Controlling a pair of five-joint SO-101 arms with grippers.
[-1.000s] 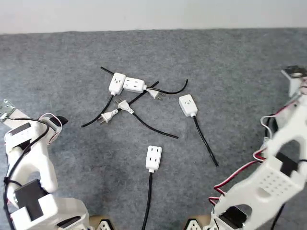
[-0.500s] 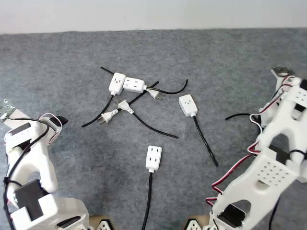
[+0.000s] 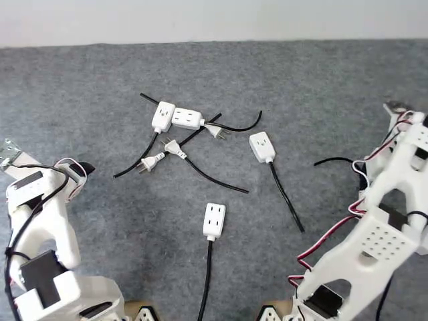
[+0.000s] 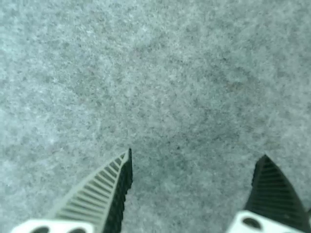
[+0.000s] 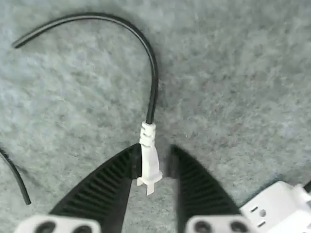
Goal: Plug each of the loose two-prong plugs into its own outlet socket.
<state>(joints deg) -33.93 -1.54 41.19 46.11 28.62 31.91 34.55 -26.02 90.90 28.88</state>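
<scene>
My right gripper point(image 5: 154, 148) is closing on a white two-prong plug point(image 5: 149, 164), prongs toward the camera. Its black cord point(image 5: 153, 73) curls away over the carpet; the same cord point(image 3: 333, 160) lies left of the right arm point(image 3: 394, 200). A white outlet point(image 5: 274, 206) sits close beside the right fingers. My left gripper point(image 4: 197, 155) is open over bare carpet at the left arm point(image 3: 40, 214). Two joined outlets point(image 3: 162, 116) point(image 3: 187, 118) lie mid-table, with loose plugs point(image 3: 217, 132) point(image 3: 172, 146) point(image 3: 152, 161) beside them. Other outlets lie at centre right point(image 3: 262, 146) and front centre point(image 3: 214, 221).
Grey carpet point(image 3: 321, 87) covers the table. Black cords point(image 3: 214, 175) cross one another among the plugs and outlets in the middle. A pale wall point(image 3: 214, 20) runs along the far edge.
The right arm swung toward the table's middle, then eased back slightly. The black cord appeared on the carpet to its left. The left arm has not moved.
</scene>
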